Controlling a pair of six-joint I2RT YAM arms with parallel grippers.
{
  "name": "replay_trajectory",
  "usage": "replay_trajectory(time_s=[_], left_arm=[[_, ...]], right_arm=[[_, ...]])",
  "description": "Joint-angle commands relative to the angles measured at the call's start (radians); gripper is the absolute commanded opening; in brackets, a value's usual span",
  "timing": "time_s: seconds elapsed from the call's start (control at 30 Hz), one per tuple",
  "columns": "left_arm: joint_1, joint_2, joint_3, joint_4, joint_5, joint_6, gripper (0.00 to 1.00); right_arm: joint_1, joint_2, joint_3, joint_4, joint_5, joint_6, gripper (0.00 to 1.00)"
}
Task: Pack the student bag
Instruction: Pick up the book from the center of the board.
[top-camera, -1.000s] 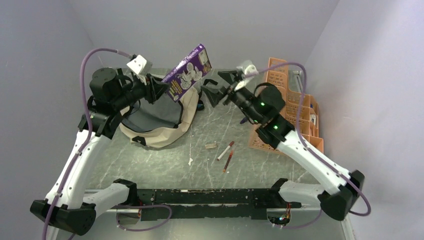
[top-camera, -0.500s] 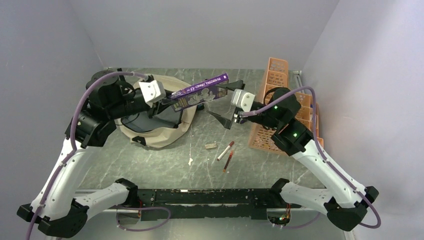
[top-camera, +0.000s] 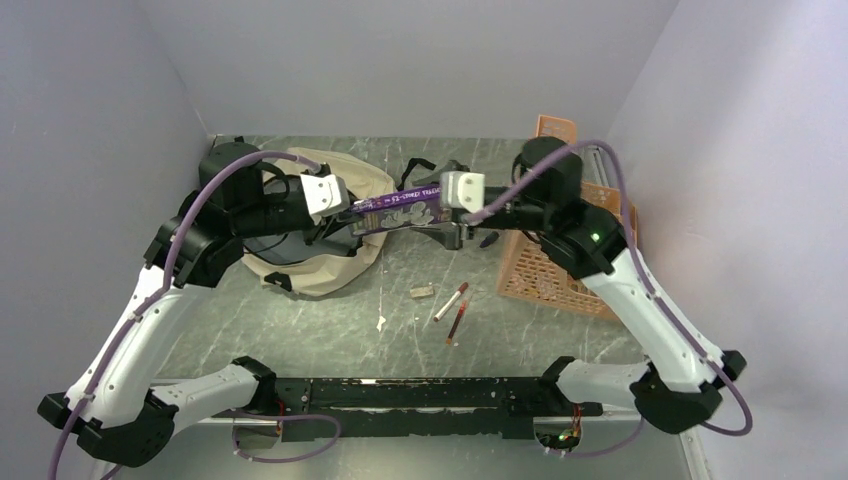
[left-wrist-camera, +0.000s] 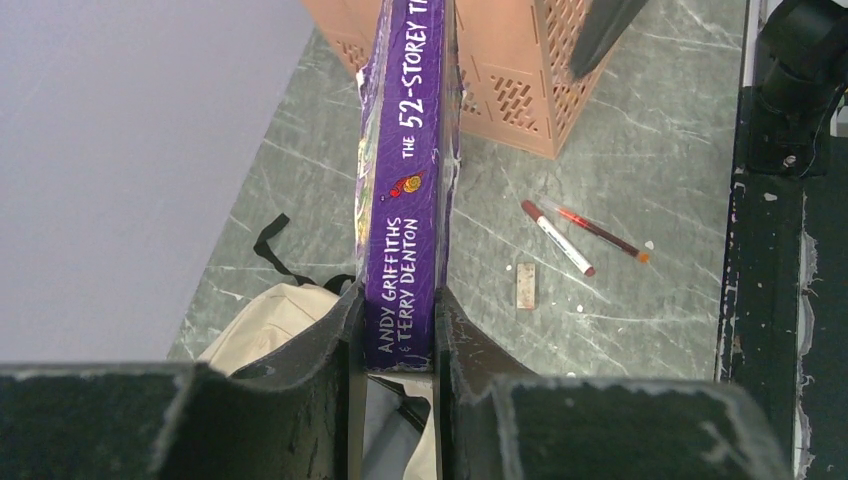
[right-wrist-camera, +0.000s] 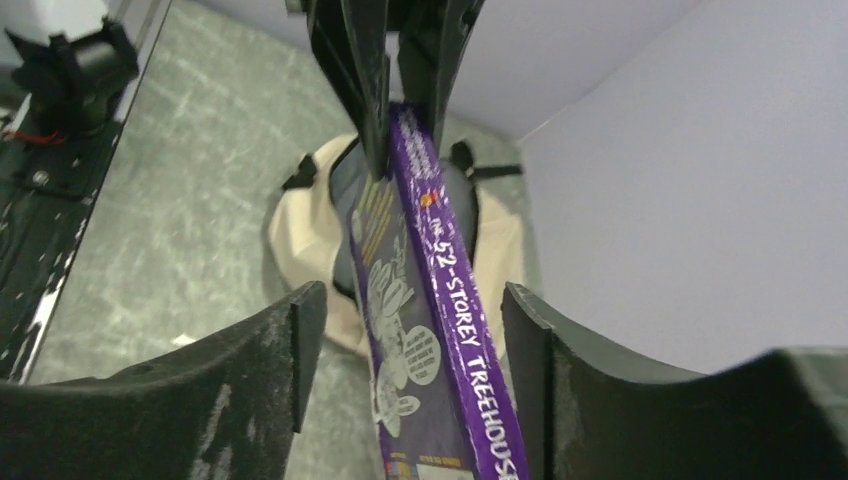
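Observation:
The beige student bag (top-camera: 330, 262) lies open at the back left, its dark grey lining showing. My left gripper (top-camera: 352, 212) is shut on the near end of a purple book (top-camera: 400, 206), "The 52-Storey Treehouse", held level in the air beside the bag's opening. In the left wrist view the book's spine (left-wrist-camera: 408, 200) is clamped between my fingers. My right gripper (top-camera: 440, 215) is open, its jaws on either side of the book's far end (right-wrist-camera: 440, 340) with gaps on both sides. The bag shows below in the right wrist view (right-wrist-camera: 300, 250).
An orange perforated organizer (top-camera: 560, 260) stands at the right, behind my right arm. Two red pens (top-camera: 452, 305) and a small beige eraser (top-camera: 421, 291) lie on the table in front. A small white scrap (top-camera: 381, 323) lies nearer the front.
The left gripper turned the book and moved it toward the front. The right arm moved toward the front and brought its open jaws around the book's far end.

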Motion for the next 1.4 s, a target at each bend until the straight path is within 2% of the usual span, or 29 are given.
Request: replay_trajectory(time_s=[0.0,0.3,0.4,0.63,0.7,0.73,0.77,0.9,0.97,1.1,1.37], left_arm=[[-0.013,-0.014,0.007,0.057,0.041,0.04,0.05],[-0.052,0.014,-0.025,0.025,-0.044,0.085,0.05],[-0.059,0.023,-0.026,0.028,-0.043,0.091,0.05],[-0.065,0.009,-0.042,0.058,-0.067,0.079,0.05],[-0.066,0.0,-0.049,0.071,-0.067,0.069,0.06],[-0.065,-0.005,-0.051,0.077,-0.065,0.064,0.09],[-0.065,-0.008,-0.055,0.084,-0.063,0.054,0.16],[-0.065,-0.031,-0.077,0.125,-0.02,0.01,0.56],[-0.064,-0.038,-0.086,0.147,0.004,-0.017,0.66],[-0.064,-0.041,-0.102,0.175,0.041,-0.046,0.73],[-0.065,-0.047,-0.136,0.257,0.189,-0.126,0.74]], right_arm=[[-0.001,0.105,0.081,-0.205,-0.006,-0.034,0.64],[0.009,0.221,0.144,-0.251,0.09,-0.05,0.62],[0.014,0.254,0.151,-0.296,0.095,-0.07,0.57],[0.013,0.256,0.104,-0.28,0.097,-0.095,0.23],[0.013,0.243,0.084,-0.263,0.097,-0.115,0.04],[0.013,0.232,0.071,-0.248,0.099,-0.124,0.0],[0.013,0.217,0.053,-0.229,0.1,-0.129,0.0],[0.011,0.142,-0.026,-0.142,0.092,-0.155,0.0],[0.01,0.107,-0.055,-0.109,0.087,-0.16,0.0],[0.009,0.055,-0.084,-0.067,0.065,-0.156,0.0],[-0.002,-0.009,-0.153,0.142,0.065,-0.017,0.0]])
